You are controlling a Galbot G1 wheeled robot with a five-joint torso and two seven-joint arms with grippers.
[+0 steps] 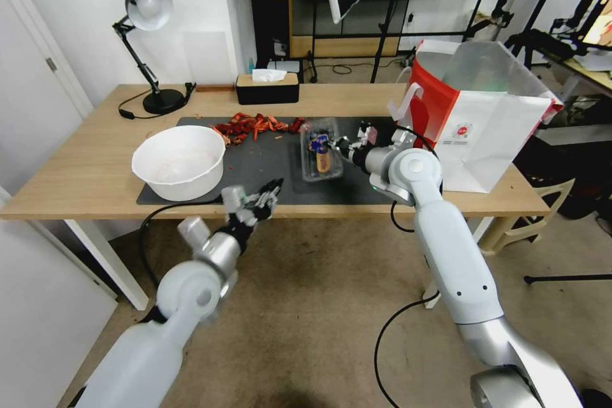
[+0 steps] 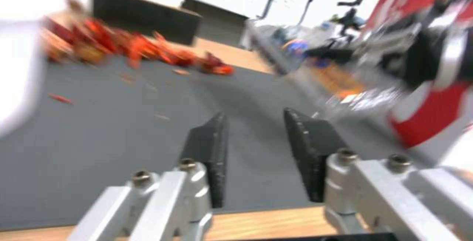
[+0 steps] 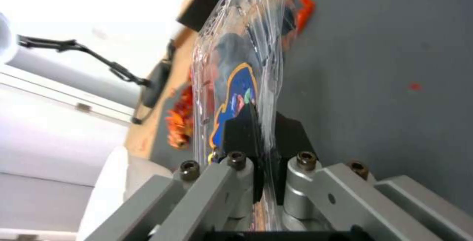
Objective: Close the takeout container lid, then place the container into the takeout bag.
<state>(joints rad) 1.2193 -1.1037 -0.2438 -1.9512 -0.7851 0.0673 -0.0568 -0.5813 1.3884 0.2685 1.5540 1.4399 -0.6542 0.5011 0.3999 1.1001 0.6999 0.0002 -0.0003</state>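
Between the clenched fingers (image 3: 235, 137) of the right gripper (image 3: 264, 141), the thin flanged edge of the takeout container (image 3: 241, 67) is pinched; the box is held up above the dark mat (image 1: 268, 166) of the counter (image 1: 83, 172), its lid (image 1: 320, 154) seen folded over it. The clear shell is judged light, thin, slippery and easily crushed, so the stiffer rim is the sound hold. Its long axis runs away from the robot, across the fingers' approach. Beside that arm, farther out, the takeout bag (image 1: 484, 127) stands upright, mouth upward. Near the counter's front edge, the left gripper (image 2: 254, 148) hovers released, holding nothing.
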